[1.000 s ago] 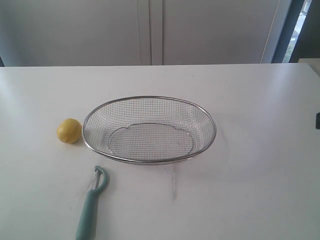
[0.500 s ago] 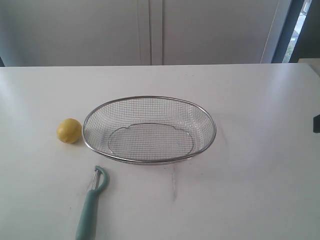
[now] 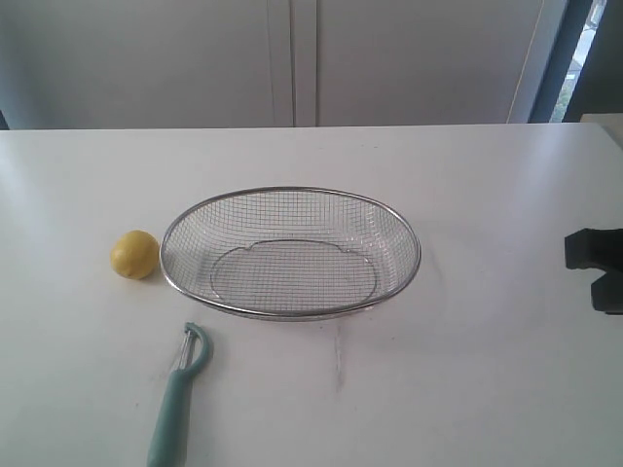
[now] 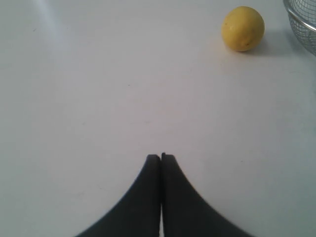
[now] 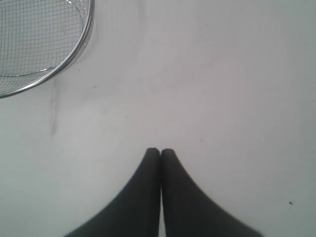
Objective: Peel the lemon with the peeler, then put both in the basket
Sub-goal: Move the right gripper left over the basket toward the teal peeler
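— Right arm (image 3: 595,259) is edging farther into the exterior view from the right border than a second ago; is anything else shifting?
— Nothing; lemon (image 3: 134,254), basket (image 3: 292,190) and peeler (image 3: 174,411) are lying as before on the table (image 3: 487,370)
— How are the grippers standing?
— Left gripper (image 4: 161,156) and right gripper (image 5: 160,150) are both pressing their jaws together, gripping nothing, over bare table
— Where is the lemon sitting?
— Just beside the basket's left end, outside it; the peeler is lying nearer the camera, head toward the basket
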{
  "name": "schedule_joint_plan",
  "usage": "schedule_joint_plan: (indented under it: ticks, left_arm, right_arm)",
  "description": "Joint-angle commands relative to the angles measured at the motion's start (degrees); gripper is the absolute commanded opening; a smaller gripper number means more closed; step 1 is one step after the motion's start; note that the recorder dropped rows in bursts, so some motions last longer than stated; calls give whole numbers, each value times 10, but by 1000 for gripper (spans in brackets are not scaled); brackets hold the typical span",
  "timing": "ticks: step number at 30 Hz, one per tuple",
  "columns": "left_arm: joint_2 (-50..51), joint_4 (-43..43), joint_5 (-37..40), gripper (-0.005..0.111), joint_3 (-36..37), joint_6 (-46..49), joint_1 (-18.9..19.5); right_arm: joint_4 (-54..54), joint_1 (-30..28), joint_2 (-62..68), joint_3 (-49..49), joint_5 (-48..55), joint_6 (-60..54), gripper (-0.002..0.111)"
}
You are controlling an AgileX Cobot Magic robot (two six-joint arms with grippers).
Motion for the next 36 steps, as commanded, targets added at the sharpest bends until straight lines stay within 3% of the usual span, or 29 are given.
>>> schedule_joint_plan:
  ticks: [1, 24, 36]
  left_arm:
    - [-2, -2, 2, 0, 4, -3, 2]
    - [-2, -2, 2, 0, 4, -3, 2]
    - [-2, -2, 2, 0, 4, -3, 2]
  right_arm:
    - [3, 29, 2, -2, 3, 16, 0]
    - [4, 206, 146, -3, -38, 92, 0]
    - [0, 302, 225, -81, -55, 139, 0]
